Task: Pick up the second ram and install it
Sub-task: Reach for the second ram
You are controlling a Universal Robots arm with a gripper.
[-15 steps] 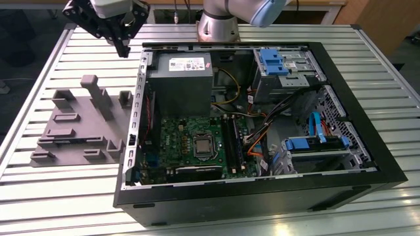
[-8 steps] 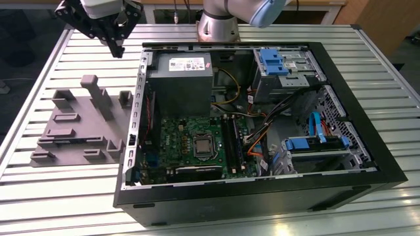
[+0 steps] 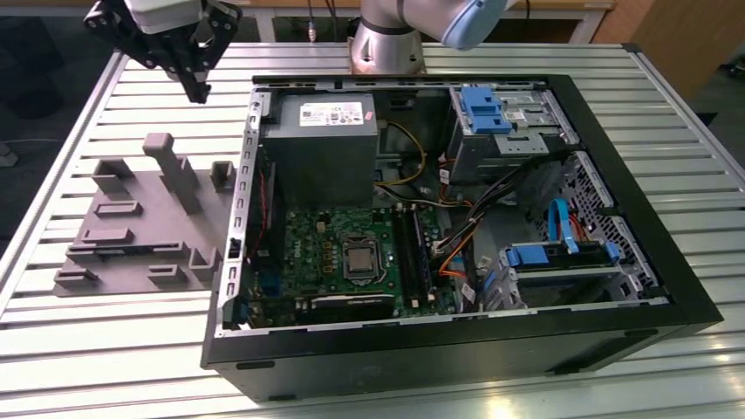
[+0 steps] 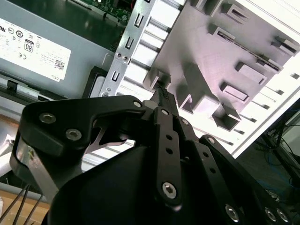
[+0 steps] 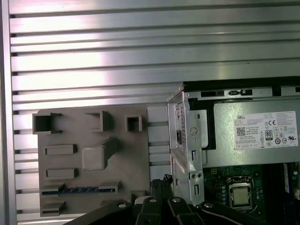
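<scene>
— Well, where is the gripper [image 3: 201,92]?

— It hangs in the upper left of the exterior view and points down. Its 2 fingers are pinched together, and nothing is between them. The gripper [image 4: 161,93] looks the same in the second wrist view.

— What is under it?

— A grey fixture [image 3: 128,227] with blocks and grooves. It lies flat on the metal table [image 3: 105,349], at the left of the exterior view. The gripper is up over the far end of the fixture and does not touch it.

— And where is the second ram [image 3: 111,251]?

— It is a thin dark strip. It lies in a groove of the fixture, in the lower left part of the exterior view, well apart from the gripper. In the first wrist view the second ram [image 5: 79,190] shows bits of blue along it.

— What is next to the fixture?

— An open black computer case [image 3: 466,353], just beside it. It takes up the middle and right of the exterior view. Inside, in the lower middle, is the green motherboard [image 3: 314,253]. The board has long black memory slots [image 3: 410,249] beside a silver chip socket [image 3: 358,259]. A grey power supply [image 3: 320,144] sits above the board in the picture. There is 1 blue holder [image 3: 483,109] in the upper right and 1 more blue holder [image 3: 559,255] in the lower right.
</scene>
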